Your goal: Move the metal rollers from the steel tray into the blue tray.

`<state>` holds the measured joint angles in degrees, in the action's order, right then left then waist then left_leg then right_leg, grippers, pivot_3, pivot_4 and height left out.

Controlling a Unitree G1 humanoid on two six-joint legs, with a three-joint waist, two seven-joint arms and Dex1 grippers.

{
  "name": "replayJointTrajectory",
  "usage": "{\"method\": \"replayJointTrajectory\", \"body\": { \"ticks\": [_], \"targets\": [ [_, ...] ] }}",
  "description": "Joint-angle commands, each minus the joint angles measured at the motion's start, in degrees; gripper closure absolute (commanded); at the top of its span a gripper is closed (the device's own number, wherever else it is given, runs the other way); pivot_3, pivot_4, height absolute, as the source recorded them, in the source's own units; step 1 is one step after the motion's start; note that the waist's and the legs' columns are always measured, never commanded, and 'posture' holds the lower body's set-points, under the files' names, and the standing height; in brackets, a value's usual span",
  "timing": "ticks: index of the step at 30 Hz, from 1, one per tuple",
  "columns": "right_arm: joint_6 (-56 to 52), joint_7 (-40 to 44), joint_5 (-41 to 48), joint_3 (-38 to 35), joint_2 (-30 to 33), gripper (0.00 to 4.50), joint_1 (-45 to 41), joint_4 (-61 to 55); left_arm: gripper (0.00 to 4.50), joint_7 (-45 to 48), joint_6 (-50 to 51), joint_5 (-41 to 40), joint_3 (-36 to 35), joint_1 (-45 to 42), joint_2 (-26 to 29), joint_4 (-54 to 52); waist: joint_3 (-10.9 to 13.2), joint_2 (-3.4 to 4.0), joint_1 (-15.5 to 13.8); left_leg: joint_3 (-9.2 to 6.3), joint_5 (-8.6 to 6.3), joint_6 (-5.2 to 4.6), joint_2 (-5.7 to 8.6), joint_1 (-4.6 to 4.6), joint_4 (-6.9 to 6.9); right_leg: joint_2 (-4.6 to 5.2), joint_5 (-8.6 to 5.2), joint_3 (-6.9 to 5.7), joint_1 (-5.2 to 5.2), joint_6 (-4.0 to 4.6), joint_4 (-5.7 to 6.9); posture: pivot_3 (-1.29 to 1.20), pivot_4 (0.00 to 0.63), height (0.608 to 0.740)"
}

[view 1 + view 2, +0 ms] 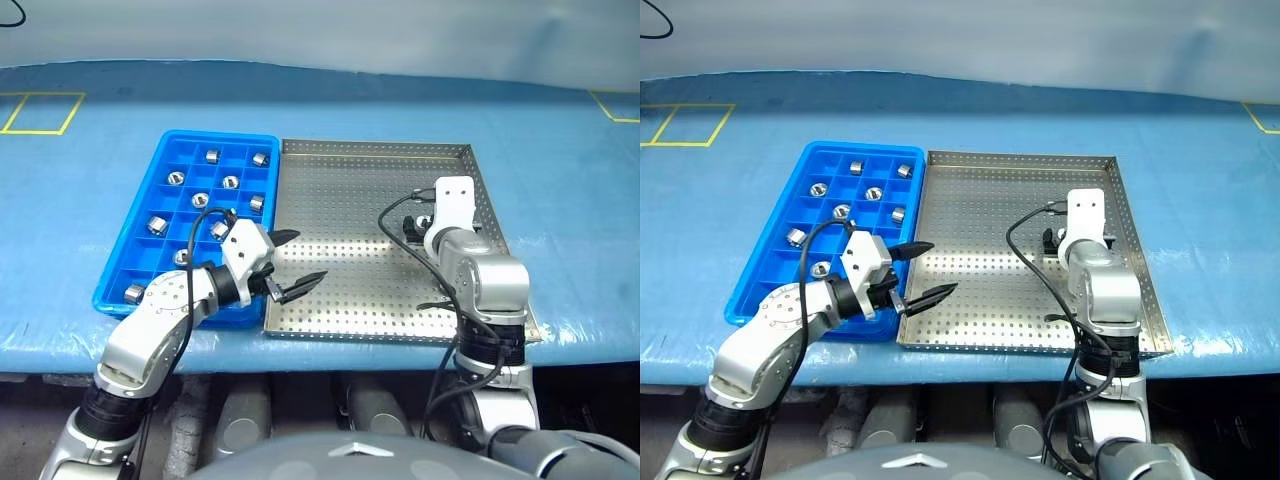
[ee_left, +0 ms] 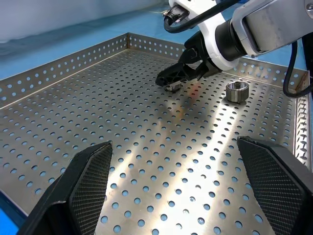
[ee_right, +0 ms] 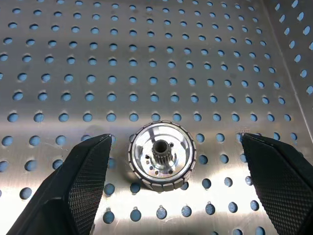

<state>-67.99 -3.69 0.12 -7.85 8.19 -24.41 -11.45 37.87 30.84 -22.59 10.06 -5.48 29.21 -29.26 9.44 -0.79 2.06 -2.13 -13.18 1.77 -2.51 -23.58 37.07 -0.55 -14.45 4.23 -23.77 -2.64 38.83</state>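
The metal rollers are small bright silver rings. One roller (image 3: 162, 156), seen close in the right wrist view, is a short cylinder with a segmented outer band, a polished face and a small toothed hub in its hollow centre. It lies flat on the perforated floor of the steel tray (image 1: 330, 300), near the tray's right edge, between the spread fingers of the right gripper (image 3: 171, 196), touching neither finger. A second roller (image 2: 237, 91) lies on the same floor just beside the right gripper, towards the right rim. Ten more rollers (image 1: 230, 182) sit one to a compartment in the blue tray (image 1: 150, 170), a bright blue plastic grid of small square cells lying against the steel tray's left edge.

The left gripper (image 1: 288, 265) hangs over the steel tray's left edge near its front corner, black fingers wide apart and holding nothing.

No writing or brand can be read on the trays or rollers.

The trays rest near the front edge of a worktop (image 1: 560, 150) covered in a blue sheet. Yellow tape outlines (image 1: 42, 112) mark its far left and far right corners. Behind is a plain pale wall.
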Motion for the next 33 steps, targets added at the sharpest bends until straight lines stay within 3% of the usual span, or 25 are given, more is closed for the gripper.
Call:
{"method": "replayJointTrajectory", "body": {
  "ticks": [1, 3, 10, 20, 26, 33],
  "targets": [
    [0.93, -1.16, -0.80, -0.45, -0.39, 0.20, -1.47, 1.46, 0.00, -0.16, -1.17, -0.20, -1.01, 0.20, -0.33, -1.37, 0.00, 0.00, 0.02, 0.00, 0.00, 0.00, 0.00, 0.00, 0.00, 0.00, 0.00, 0.00, -0.01, 0.00, 0.00, 0.06, 0.150, 0.740],
    [0.66, -1.58, -0.89, -0.38, -0.57, 0.64, -1.95, 2.35, 0.00, -0.42, -1.12, -0.24, -1.21, 0.45, -0.24, -1.64, 0.00, 0.00, 0.03, 0.01, 0.00, 0.00, 0.00, 0.00, 0.00, 0.00, 0.01, 0.01, -0.01, 0.01, 0.00, 0.07, 0.150, 0.740],
    [1.78, -1.24, -0.32, 0.10, -0.51, 2.79, -1.95, 1.80, 0.00, -0.68, -1.02, -0.34, -1.65, 0.97, -0.09, -2.11, 0.00, 0.00, -0.43, 0.00, 0.00, 0.00, 0.01, -0.01, 0.00, 0.02, 0.01, -0.01, 0.00, 0.01, -0.01, 0.07, 0.150, 0.740],
    [10.18, 19.56, 11.99, 13.43, 2.25, 2.79, -0.37, -16.54, 0.00, 1.37, -2.27, -5.46, -5.99, 4.67, 0.27, -4.96, 0.03, 0.05, 0.02, -0.06, -0.02, -0.03, -0.08, 0.00, -0.05, -0.06, -0.03, -0.05, -0.02, 0.02, 0.00, 0.07, 0.150, 0.740],
    [13.63, 20.52, 10.46, 23.79, -2.18, 2.79, -5.56, -8.10, 0.00, 2.29, -2.51, -9.31, -13.16, 12.83, 2.99, -10.37, 0.03, 0.05, -0.29, -0.06, -0.01, -0.03, -0.09, 0.02, -0.01, -0.04, -0.03, -0.08, -0.01, 0.03, 0.01, 0.14, 0.150, 0.740],
    [20.56, 21.54, 8.40, 30.66, -9.39, 2.79, -10.45, 5.04, 0.00, -0.15, -2.33, -10.38, -21.91, 25.04, 4.07, -15.99, 0.03, 0.01, -2.20, -0.09, -0.01, -0.02, -0.07, -0.01, -0.03, 0.01, -0.05, -0.14, -0.02, 0.07, -0.02, 0.25, 0.150, 0.740]
  ]
}}
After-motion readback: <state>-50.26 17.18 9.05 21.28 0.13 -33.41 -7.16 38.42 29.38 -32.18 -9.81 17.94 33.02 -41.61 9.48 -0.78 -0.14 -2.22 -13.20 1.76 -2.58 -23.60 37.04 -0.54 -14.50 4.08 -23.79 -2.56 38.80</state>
